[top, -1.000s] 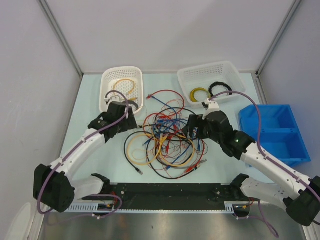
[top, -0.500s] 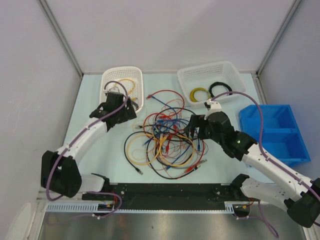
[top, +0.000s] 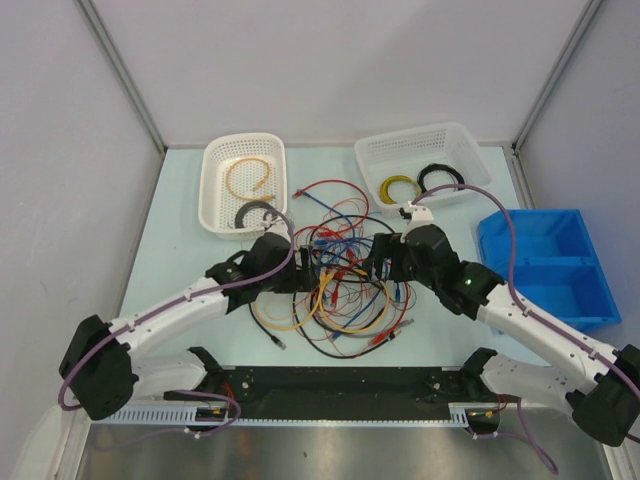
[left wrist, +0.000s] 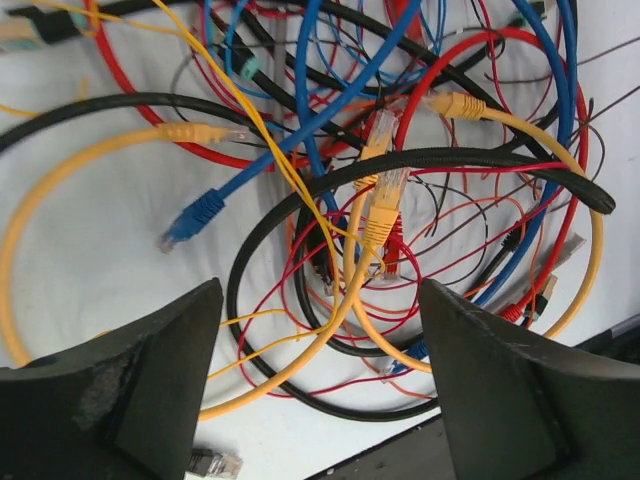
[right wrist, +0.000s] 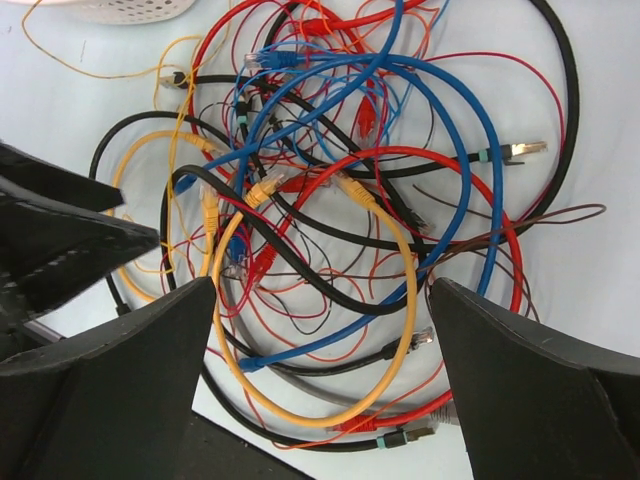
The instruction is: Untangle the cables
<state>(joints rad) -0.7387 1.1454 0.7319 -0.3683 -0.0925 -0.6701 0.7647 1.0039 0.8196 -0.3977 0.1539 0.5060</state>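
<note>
Top external view, left to right.
- Left basket (top: 208, 190), white, far left on the pale table (top: 180, 240). It holds a yellow-orange coil (top: 247, 176) and, nearer, a black loop (top: 252, 212).
- Left gripper (top: 303, 273) reaches rightward into the left edge of the cables (top: 335, 280). The cables lie as one tangled heap at table centre between the two arms: red, blue, yellow-orange and black strands, looped through each other.
- Left wrist view: left gripper (left wrist: 320, 288) has its fingers (left wrist: 150, 380) spread wide. They hang above the heap with nothing pinched. Below the gap a yellow plug (left wrist: 380, 215) crosses a black cable arc (left wrist: 450, 160), and a blue plug (left wrist: 195, 215) lies to its left.
- Right gripper (top: 385, 255) sits at the heap's right edge.
- Right wrist view: right gripper (right wrist: 322, 285) is also spread wide, gripping nothing. A yellow loop (right wrist: 405, 300) and blue and red loops lie under the gap.
- Right basket (top: 372, 160), white, far right of centre, holds a yellow coil (top: 398, 187) and a black coil (top: 440, 177).
- Blue bin (top: 530, 216), two compartments, at the right edge.
</note>
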